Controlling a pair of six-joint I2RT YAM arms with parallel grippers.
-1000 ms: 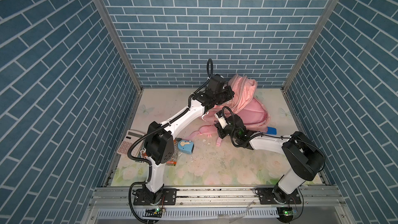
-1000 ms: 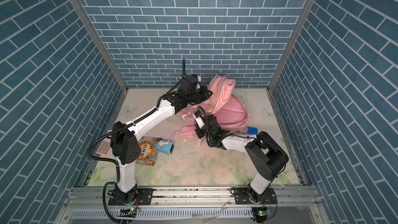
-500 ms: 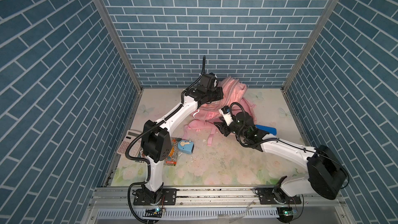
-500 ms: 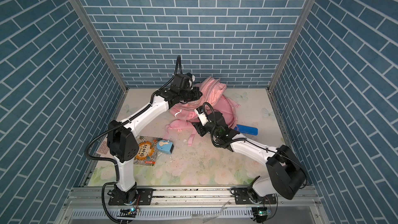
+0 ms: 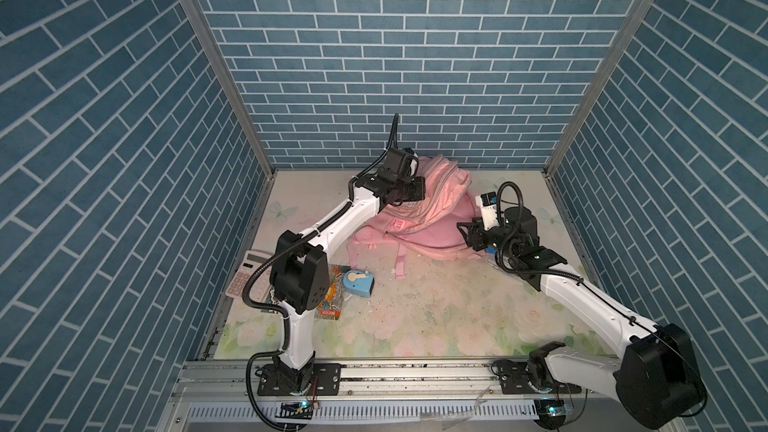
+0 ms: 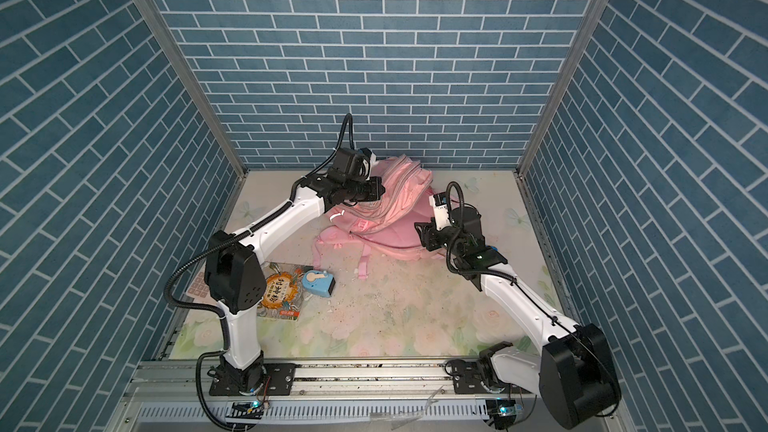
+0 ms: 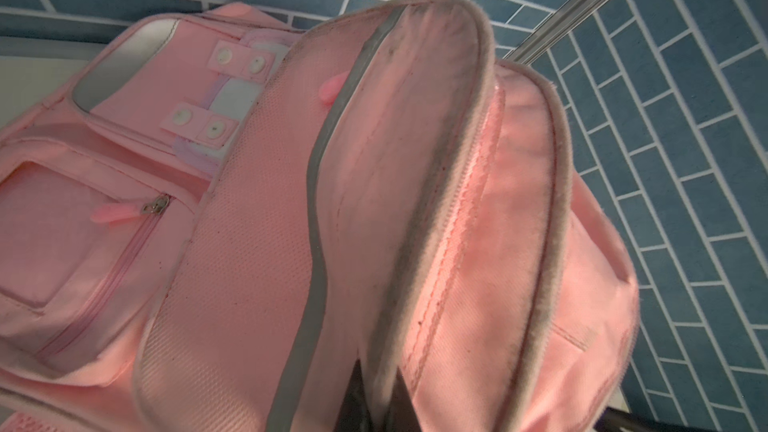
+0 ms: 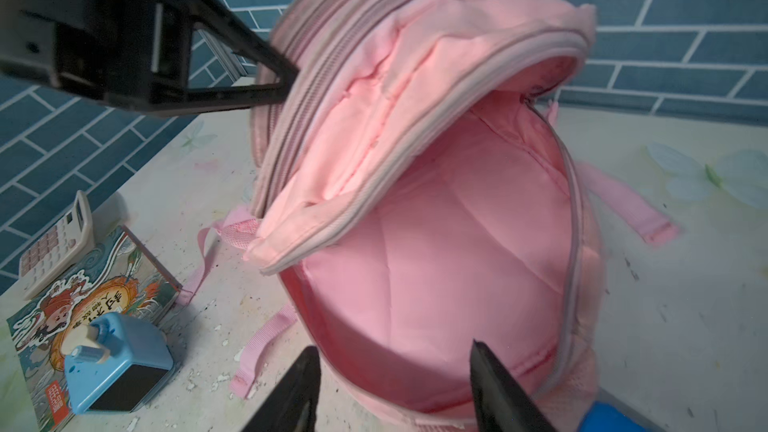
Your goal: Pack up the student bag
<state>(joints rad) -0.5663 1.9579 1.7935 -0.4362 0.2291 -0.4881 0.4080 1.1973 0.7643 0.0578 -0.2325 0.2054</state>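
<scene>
Since a second ago the pink backpack [image 5: 432,226] has shifted to the left. We still see it slumped at the back of the table [image 5: 436,326] by the rear wall with its main compartment gaping, while the right gripper [image 8: 392,347] has backed off toward its right side and gone from shut to jaws apart, holding nothing. Up top the left gripper [image 5: 419,194] is clamped tight on the edge of the lifted front flap, and over on the left we've got a picture book [image 6: 282,292], a calculator [image 5: 247,274] and a little blue pencil sharpener [image 5: 359,282] at the book's edge.
</scene>
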